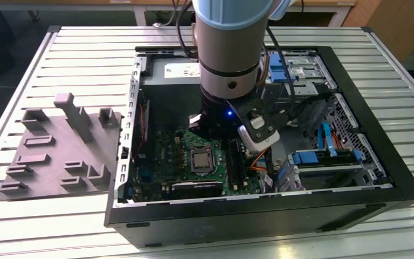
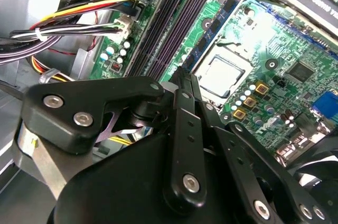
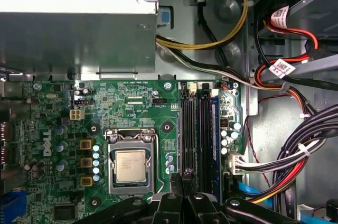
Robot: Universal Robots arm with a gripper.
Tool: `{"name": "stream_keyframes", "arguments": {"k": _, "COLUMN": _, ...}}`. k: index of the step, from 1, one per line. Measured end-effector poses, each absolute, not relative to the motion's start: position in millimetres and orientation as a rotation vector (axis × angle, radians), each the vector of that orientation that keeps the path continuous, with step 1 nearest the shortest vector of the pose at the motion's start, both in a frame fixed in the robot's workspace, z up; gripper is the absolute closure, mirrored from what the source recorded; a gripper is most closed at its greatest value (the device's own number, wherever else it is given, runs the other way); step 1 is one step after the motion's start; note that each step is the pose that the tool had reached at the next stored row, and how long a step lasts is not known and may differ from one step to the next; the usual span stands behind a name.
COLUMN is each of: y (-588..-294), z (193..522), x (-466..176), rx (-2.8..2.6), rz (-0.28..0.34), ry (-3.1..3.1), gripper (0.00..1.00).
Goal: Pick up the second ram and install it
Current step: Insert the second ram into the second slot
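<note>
Over the memory slots (image 3: 193, 129) beside the processor (image 3: 130, 166), your gripper (image 3: 182, 177) hovers empty, and I cannot tell where the second ram sits, so pressing down misaligned could crack the motherboard (image 3: 132, 105).

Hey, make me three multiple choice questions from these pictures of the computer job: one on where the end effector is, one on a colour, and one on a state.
1. Where is the end effector?
A. raised well clear of the case
B. inside the computer case, over the motherboard
C. outside the case, at its front wall

2. What colour is the motherboard?
A. green
B. red
C. white

3. The computer case is:
A. shut, panel on
B. boxed up
C. open, its insides exposed

Answers: 1 B, both wrist views show the board close beyond the end effector. 2 A, its surface is green around the processor socket. 3 C, the exterior view looks straight in at the board and cables.
</note>
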State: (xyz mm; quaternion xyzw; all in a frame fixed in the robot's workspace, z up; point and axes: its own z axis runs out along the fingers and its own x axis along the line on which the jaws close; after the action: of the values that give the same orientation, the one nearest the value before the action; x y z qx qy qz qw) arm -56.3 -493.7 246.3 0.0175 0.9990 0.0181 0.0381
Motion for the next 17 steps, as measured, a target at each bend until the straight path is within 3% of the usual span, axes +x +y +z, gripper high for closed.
{"name": "stream_keyframes", "arguments": {"k": 17, "y": -493.7, "z": 243.2, "x": -52.8, "rx": 0.054, "rz": 0.058, "ry": 3.064, "gripper": 0.89}}
